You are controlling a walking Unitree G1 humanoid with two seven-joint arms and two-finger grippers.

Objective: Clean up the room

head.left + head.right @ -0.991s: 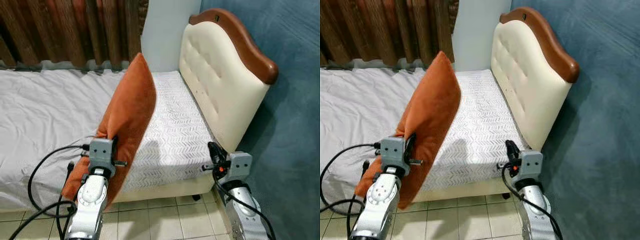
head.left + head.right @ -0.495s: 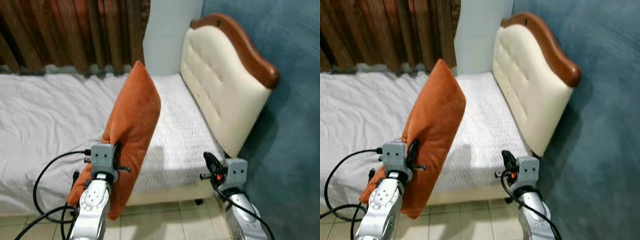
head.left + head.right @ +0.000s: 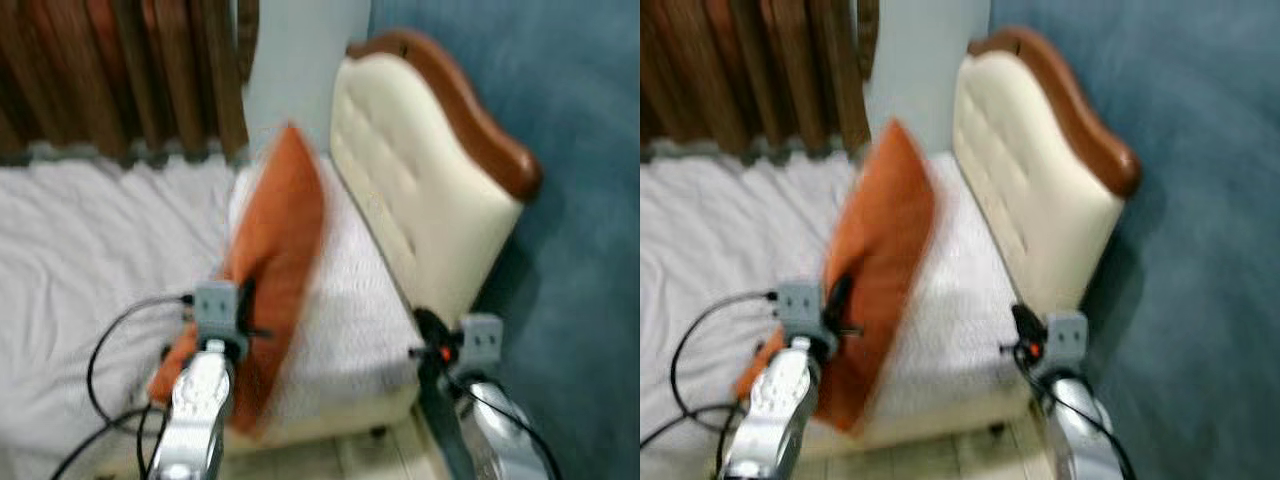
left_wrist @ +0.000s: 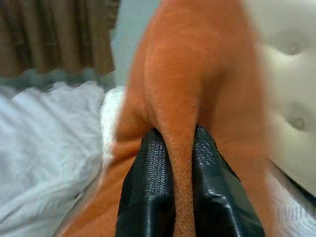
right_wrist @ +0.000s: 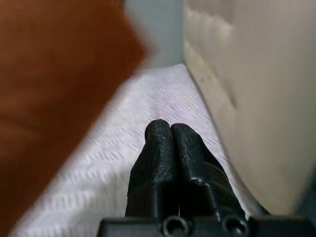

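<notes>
An orange cushion stands tall on its edge over the near side of the bed. My left gripper is shut on the cushion's near edge, with the fabric pinched between both fingers. In the eye views that left gripper sits partway along the cushion's near edge. My right gripper is shut with nothing in it. It hangs at the bed's near right corner, just short of the cream headboard. The eye views are blurred.
White crumpled sheets cover the bed's left part, and a patterned white cover lies by the headboard. Brown curtains hang behind the bed. A blue wall runs along the right. Tiled floor lies below the bed's edge.
The whole picture has shifted and blurred, so the camera moved. The cushion and left gripper sit a little further over the bed towards the headboard. The right gripper stays shut.
</notes>
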